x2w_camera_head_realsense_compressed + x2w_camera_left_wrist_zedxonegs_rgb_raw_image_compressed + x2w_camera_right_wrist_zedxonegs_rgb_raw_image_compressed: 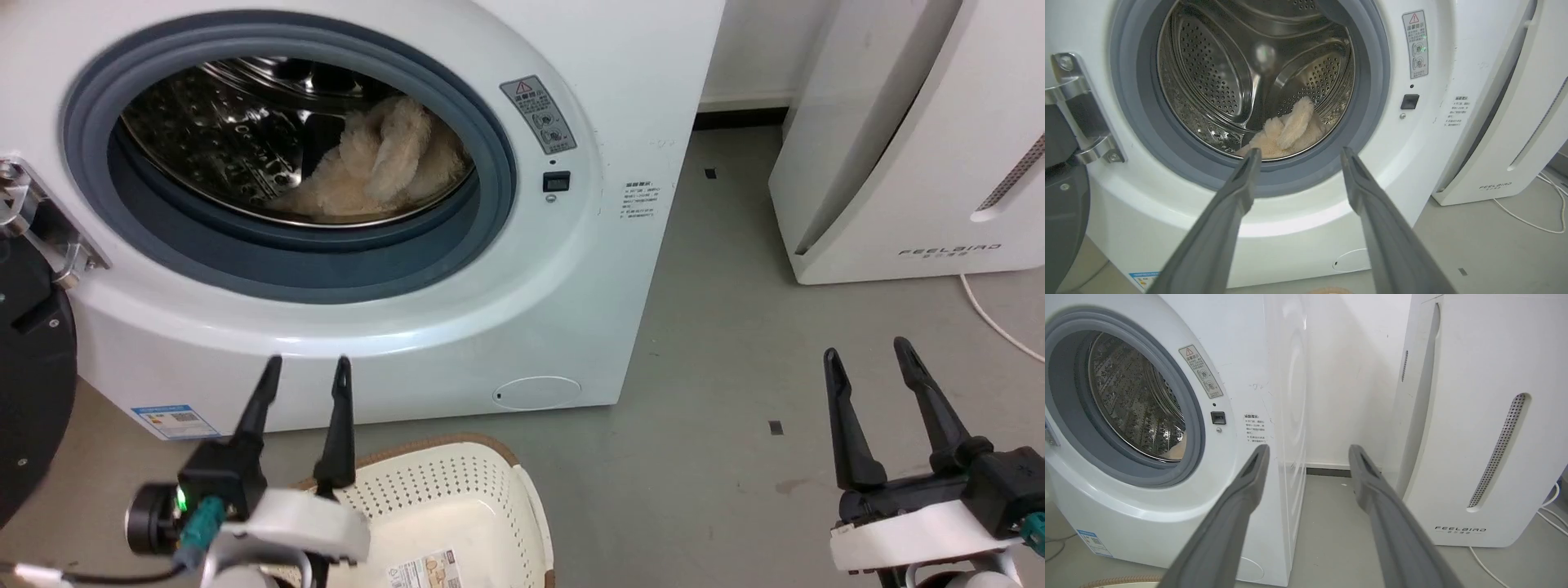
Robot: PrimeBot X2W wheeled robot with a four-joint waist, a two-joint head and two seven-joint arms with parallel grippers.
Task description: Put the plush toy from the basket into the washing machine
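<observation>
Plainly the plush toy (375,167) lies in the washing machine (571,286), ahead of the left pincer (309,363), spread empty above the basket (457,482). The door (33,384) hangs open to its left; the right pincer (865,349), also spread, faces a white appliance (898,163).

plush toy (371,167): shaggy fur
washing machine (531,327): glossy white casing, shiny steel drum (1208,73)
basket (441,482): matt perforated plastic

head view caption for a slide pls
Plush toy inside the washing machine, basket in front, left claw and right claw open.
</observation>
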